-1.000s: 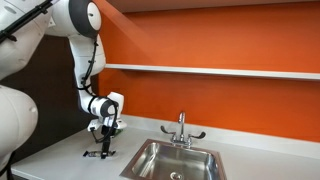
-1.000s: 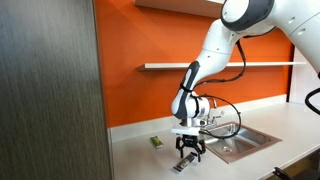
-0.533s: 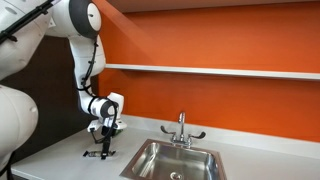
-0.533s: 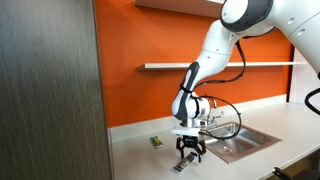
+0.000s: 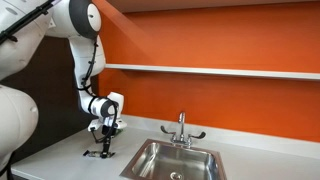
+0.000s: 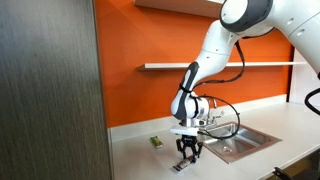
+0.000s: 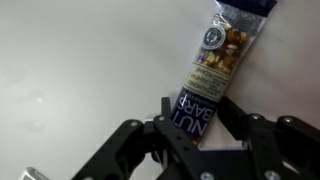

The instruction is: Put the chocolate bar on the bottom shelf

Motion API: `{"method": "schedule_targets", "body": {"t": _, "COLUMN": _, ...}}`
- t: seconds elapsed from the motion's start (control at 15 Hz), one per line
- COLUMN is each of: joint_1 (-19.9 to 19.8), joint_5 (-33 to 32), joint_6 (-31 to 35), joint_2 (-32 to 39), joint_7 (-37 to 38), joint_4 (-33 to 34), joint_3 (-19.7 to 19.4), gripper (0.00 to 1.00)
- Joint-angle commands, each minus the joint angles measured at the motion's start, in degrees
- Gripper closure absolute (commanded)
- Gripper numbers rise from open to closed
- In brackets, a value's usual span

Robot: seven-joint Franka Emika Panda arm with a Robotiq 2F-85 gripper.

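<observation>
The chocolate bar (image 7: 216, 62), in a dark wrapper with a picture of nuts, lies flat on the pale countertop (image 7: 80, 60). My gripper (image 7: 197, 114) points straight down over the bar's near end, with its two fingers closing in on the wrapper's long sides. In both exterior views the gripper (image 5: 103, 148) (image 6: 187, 154) reaches down to the counter, with the bar (image 5: 96, 153) (image 6: 181, 164) sticking out beneath it. The bottom shelf (image 5: 220, 71) (image 6: 205, 66), a thin white board, runs along the orange wall well above.
A steel sink (image 5: 175, 160) (image 6: 236, 141) with a faucet (image 5: 181, 128) lies beside the gripper. A small light-green flat item (image 6: 156, 141) rests on the counter near the wall. A tall dark wood panel (image 6: 50, 90) stands at one end.
The fingers have closed partway from wide open toward the sides of the bar. The arm and the bar have stayed in place.
</observation>
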Motion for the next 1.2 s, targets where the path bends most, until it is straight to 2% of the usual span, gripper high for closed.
{"method": "schedule_targets", "body": {"t": 0.0, "joint_1": 0.57, "joint_5": -0.97, "joint_6": 0.38, "joint_2": 0.58, "joint_7": 1.77, "joint_4": 0.65, "joint_3": -0.43, "gripper": 0.78}}
{"method": "schedule_targets", "body": {"t": 0.07, "joint_1": 0.58, "joint_5": -0.96, "joint_6": 0.40, "joint_2": 0.67, "joint_7": 1.75, "joint_4": 0.79, "joint_3": -0.42, "gripper": 0.85}}
{"method": "schedule_targets", "body": {"t": 0.2, "joint_1": 0.52, "joint_5": -0.91, "joint_6": 0.30, "joint_2": 0.69, "joint_7": 1.66, "joint_4": 0.86, "joint_3": -0.36, "gripper": 0.89}}
{"method": "schedule_targets", "body": {"t": 0.53, "joint_1": 0.43, "joint_5": -1.02, "joint_6": 0.51, "joint_2": 0.64, "joint_7": 1.32, "joint_4": 0.79, "joint_3": -0.37, "gripper": 0.90}}
{"method": "schedule_targets", "body": {"t": 1.13, "joint_1": 3.48, "joint_5": -5.89, "joint_6": 3.28, "joint_2": -6.45, "joint_7": 3.69, "joint_4": -3.51, "joint_3": -3.33, "gripper": 0.90}}
